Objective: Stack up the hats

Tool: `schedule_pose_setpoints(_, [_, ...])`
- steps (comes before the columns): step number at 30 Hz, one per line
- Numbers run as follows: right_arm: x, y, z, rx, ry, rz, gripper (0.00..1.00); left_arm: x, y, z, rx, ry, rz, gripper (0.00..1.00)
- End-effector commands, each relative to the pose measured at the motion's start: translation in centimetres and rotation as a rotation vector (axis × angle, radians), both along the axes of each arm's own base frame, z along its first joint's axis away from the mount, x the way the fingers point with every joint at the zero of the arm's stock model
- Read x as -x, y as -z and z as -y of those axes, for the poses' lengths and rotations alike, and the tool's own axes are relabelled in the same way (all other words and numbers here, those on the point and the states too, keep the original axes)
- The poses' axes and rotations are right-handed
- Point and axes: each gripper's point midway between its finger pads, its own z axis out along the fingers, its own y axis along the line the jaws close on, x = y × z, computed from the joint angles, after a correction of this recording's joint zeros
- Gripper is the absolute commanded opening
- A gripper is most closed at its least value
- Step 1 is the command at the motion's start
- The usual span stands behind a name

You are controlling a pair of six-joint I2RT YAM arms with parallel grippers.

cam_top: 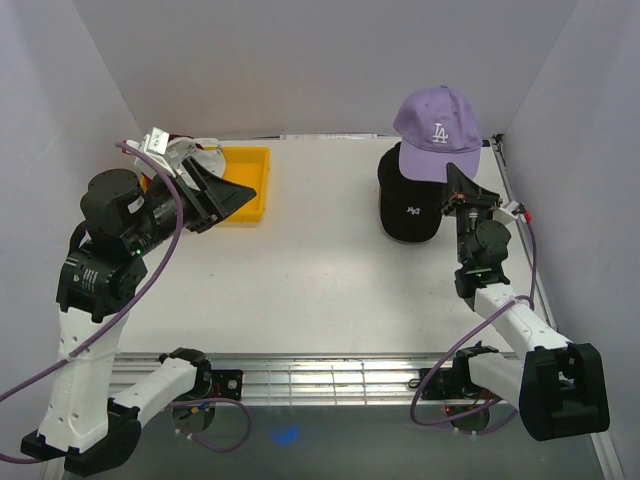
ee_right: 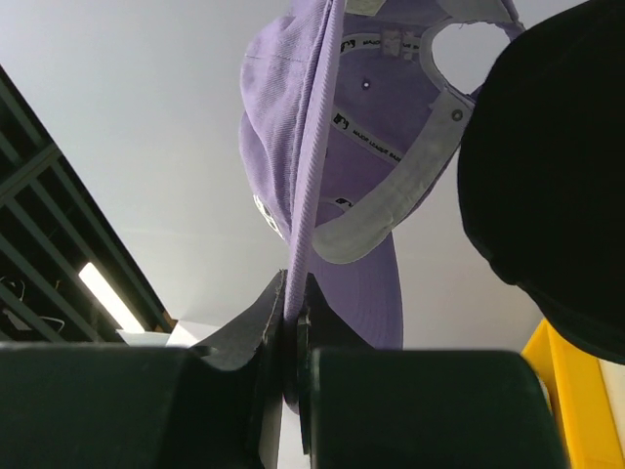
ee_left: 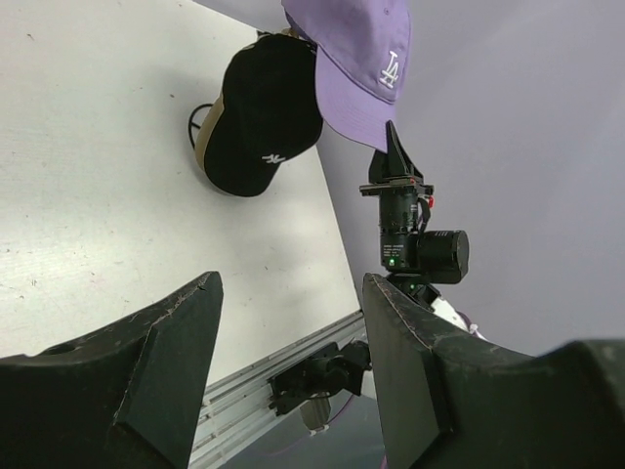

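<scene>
Right hand (cam_top: 452, 172) clenched on the brim of the lavender cap (cam_top: 437, 120). In the right wrist view the brim runs edge-on down into the closed fingers (ee_right: 273, 322), and the cap's inside and rear strap face the camera. The cap is held up at the far right of the surface (cam_top: 320, 260), white logo toward the top camera, brim pointing down toward the hand. It hangs over the far part of the black cap (cam_top: 410, 205); cannot tell whether the two touch. The black cap lies on the surface just left of the right hand, with its small white logo toward the near side. In the left wrist view a tan edge (ee_left: 202, 147) shows under the black cap's left side; cannot tell if it is a separate cap. Left hand (cam_top: 235, 195) released, jaws wide apart with nothing between them. It hangs over the near edge of the yellow tray (cam_top: 250, 160) at the far left, well apart from both caps, with its wrist camera looking across the surface at them. A white shape (cam_top: 205, 152) with a dark red rim sits behind the left wrist at the tray's left end; it is mostly hidden and not identifiable.
</scene>
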Motion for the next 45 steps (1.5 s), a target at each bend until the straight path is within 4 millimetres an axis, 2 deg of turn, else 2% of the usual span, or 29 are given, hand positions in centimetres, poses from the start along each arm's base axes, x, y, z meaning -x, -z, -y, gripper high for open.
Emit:
schedule_pose_setpoints(1, [1.5, -2.0, 0.4, -0.013, 0.006, 0.104, 0.08, 0.2, -0.1, 0.0, -0.007, 0.003, 0.018, 0.69])
schedule_pose_setpoints(7, [1.9, 0.2, 0.1, -0.011, -0.012, 0.087, 0.08, 0.0, 0.3, -0.1, -0.011, -0.001, 0.01, 0.69])
schedule_pose_setpoints(12, [1.8, 1.3, -0.6, -0.001, -0.025, 0.065, 0.08, -0.1, 0.3, -0.1, -0.014, -0.002, 0.01, 0.69])
schedule_pose_setpoints(26, [2.5, 5.1, -0.6, -0.043, -0.036, 0.019, 0.08, -0.4, 0.9, 0.0, -0.023, -0.004, -0.002, 0.69])
schedule_pose_setpoints(33, [2.0, 4.1, -1.3, -0.061, -0.066, 0.049, 0.08, -0.4, 0.9, 0.0, -0.026, -0.006, 0.0, 0.69])
schedule_pose_setpoints(38, [1.6, 1.4, -1.4, -0.051, -0.062, 0.103, 0.08, -0.5, 1.0, 0.0, -0.029, -0.008, -0.002, 0.69])
schedule_pose_setpoints(45, [1.3, 0.6, -2.0, -0.034, -0.084, 0.135, 0.08, -0.5, 1.0, 0.0, -0.031, -0.007, -0.002, 0.69])
